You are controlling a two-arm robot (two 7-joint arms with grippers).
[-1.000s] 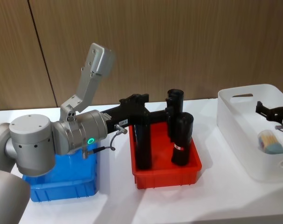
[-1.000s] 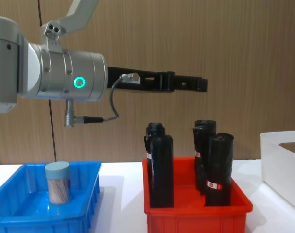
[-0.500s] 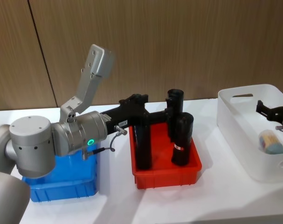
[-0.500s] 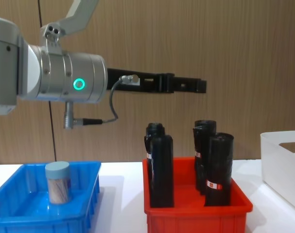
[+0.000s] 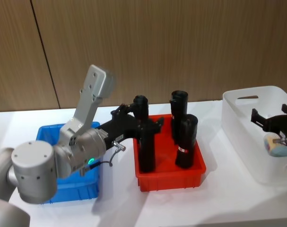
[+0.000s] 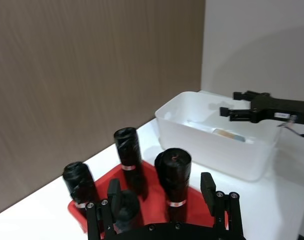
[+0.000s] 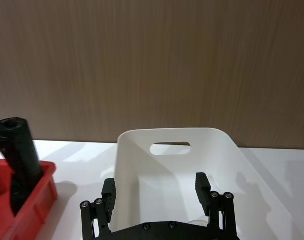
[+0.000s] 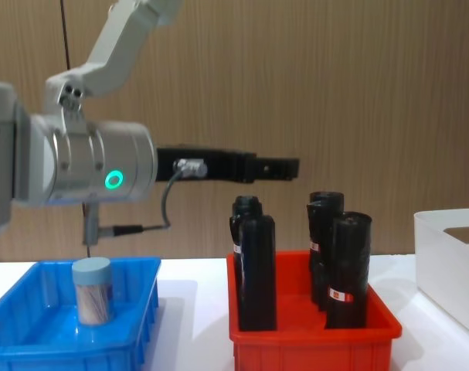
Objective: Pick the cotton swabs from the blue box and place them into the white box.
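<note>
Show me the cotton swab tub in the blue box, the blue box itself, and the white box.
Cotton swab tub (image 8: pixel 92 295), chest view, clear body below the lid.
Blue box (image 8: pixel 64 359), chest view, front wall.
White box (image 5: pixel 242 142), head view, outer side wall.

White box clipped at frame edge past right pincer; cotton swab tub beneath partly masked by it.

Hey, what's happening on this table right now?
A two-armed robot is shifting swab tubs from the blue box to the white box. One swab tub lies in the white box, below the open, empty right gripper. Another tub stands in the blue box. The left gripper, open and empty, hangs above the red bin of black cylinders.
</note>
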